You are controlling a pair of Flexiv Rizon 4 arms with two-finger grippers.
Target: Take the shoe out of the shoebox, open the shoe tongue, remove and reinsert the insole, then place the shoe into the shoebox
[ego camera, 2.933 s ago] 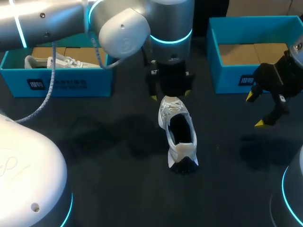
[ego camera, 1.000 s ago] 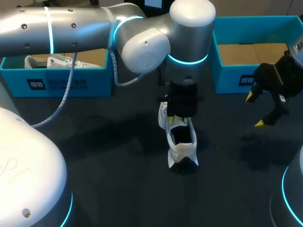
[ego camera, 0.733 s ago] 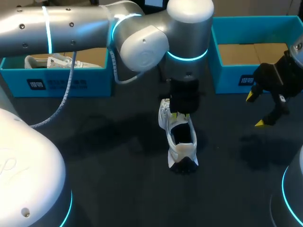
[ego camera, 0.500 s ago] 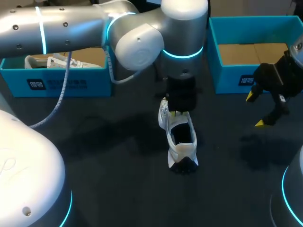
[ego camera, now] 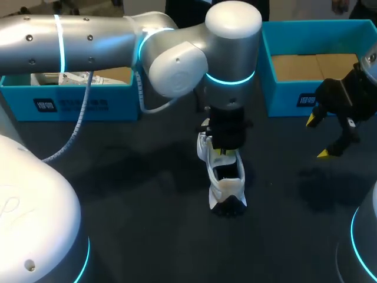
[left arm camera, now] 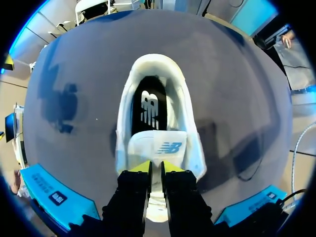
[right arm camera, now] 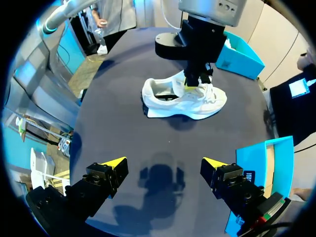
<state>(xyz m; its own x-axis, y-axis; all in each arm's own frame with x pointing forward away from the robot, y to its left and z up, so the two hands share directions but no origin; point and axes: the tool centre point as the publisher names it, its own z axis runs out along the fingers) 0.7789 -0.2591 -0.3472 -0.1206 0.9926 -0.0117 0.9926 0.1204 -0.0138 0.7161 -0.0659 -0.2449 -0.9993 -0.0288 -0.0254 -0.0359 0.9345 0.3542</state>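
Shoe (ego camera: 225, 177), white, low-cut, padded tongue (left arm camera: 158, 145) pinched by left end effector (left arm camera: 155, 167)

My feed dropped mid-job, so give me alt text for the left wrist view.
The left gripper pinches the near edge of the tongue of the white shoe between its nearly closed yellow tips. Beyond them, the shoe's opening shows the dark insole inside. The shoe sits on the dark table.
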